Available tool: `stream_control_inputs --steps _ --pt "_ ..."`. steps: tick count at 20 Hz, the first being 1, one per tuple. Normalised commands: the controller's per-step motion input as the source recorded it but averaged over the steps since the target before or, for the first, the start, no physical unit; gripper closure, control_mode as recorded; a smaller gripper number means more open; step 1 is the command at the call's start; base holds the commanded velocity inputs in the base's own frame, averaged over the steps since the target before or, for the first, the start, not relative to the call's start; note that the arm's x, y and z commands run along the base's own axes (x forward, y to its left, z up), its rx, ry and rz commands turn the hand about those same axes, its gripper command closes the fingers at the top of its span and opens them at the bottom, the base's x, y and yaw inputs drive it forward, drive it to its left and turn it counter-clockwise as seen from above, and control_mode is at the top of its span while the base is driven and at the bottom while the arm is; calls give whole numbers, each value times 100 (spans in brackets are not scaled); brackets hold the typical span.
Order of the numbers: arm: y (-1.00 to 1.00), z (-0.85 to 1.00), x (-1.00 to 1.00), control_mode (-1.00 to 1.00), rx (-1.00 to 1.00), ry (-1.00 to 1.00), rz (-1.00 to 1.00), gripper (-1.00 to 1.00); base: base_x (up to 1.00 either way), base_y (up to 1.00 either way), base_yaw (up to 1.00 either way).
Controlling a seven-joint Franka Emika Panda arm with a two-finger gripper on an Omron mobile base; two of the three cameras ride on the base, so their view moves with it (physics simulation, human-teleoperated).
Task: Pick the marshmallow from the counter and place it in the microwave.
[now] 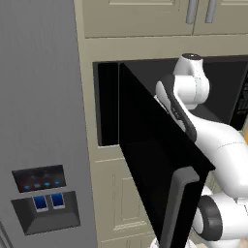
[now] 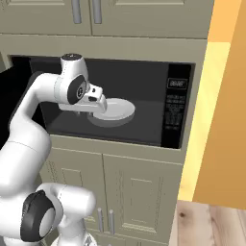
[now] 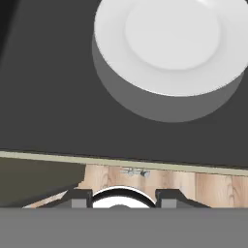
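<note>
The microwave (image 2: 178, 109) stands open, its black door (image 1: 145, 145) swung out to the left with the grey handle (image 1: 177, 208) toward me. A white plate (image 2: 115, 108) rests on the turntable in the dark cavity. My arm reaches into the front left of the cavity, with the hand (image 2: 94, 102) just left of the plate. In the hand view my gripper (image 3: 123, 198) hangs over the cavity's front edge, its fingertips (image 3: 80, 198) wide apart, and the plate (image 3: 169, 38) lies beyond them, bare on top. The marshmallow and the counter are out of view.
A grey fridge (image 1: 38, 121) with a dispenser panel (image 1: 43, 203) stands left of the microwave. Beige cabinet doors (image 2: 120, 192) sit below the microwave and more above. An orange wall (image 2: 226, 96) closes the right side, with wood floor (image 2: 211, 226) under it.
</note>
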Motion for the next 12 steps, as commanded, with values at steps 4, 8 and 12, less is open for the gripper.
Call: stream_control_inputs --steps 4,8,12 --pt "0 0 0 100 0 0 0 -100 -23 -4 0" --pt "0 0 0 100 0 0 0 -100 -99 -58 -4" --pt "0 0 0 100 0 0 0 -100 -90 -87 -34"
